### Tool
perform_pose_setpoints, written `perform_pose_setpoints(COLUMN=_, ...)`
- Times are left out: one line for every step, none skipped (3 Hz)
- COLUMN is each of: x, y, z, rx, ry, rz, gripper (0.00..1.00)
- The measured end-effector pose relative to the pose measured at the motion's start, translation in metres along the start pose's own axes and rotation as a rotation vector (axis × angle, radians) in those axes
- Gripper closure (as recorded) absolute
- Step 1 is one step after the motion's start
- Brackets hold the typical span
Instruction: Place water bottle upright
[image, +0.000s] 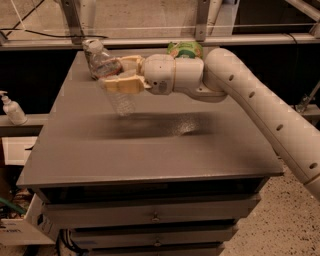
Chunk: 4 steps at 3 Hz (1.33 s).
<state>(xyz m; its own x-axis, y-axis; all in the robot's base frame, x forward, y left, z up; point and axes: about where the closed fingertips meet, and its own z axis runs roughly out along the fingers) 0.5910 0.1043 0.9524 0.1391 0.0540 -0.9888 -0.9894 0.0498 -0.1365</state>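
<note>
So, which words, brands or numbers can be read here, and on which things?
No text can be read.
Label on the water bottle, held in the pincer above the table's far left part: too blurred.
Print on the snack bag at the table's far edge: too blurred.
Marks on the box on the floor, lower left: too small.

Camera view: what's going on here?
The robot's arm reaches in from the right, and its pincer is clamped on the water bottle, holding it tilted over the grey table, cap toward the far left corner. The bottle is not yet standing. A green snack bag sits at the table's far edge behind the wrist; a small pump bottle stands off to the left.
</note>
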Motion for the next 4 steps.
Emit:
perform_pose_setpoints(x=-0.002, y=0.004, z=-0.009, rx=0.006, ry=-0.019, rz=-0.022, gripper=1.00)
perform_pose_setpoints(x=0.003, y=0.010, z=-0.016, rx=0.004, ry=-0.032, rz=-0.033, gripper=1.00)
perform_pose_setpoints(x=0.014, y=0.014, z=-0.021, rx=0.004, ry=-0.040, rz=-0.031, gripper=1.00)
perform_pose_setpoints(x=0.024, y=0.017, z=-0.028, rx=0.009, ry=-0.043, rz=-0.024, gripper=1.00)
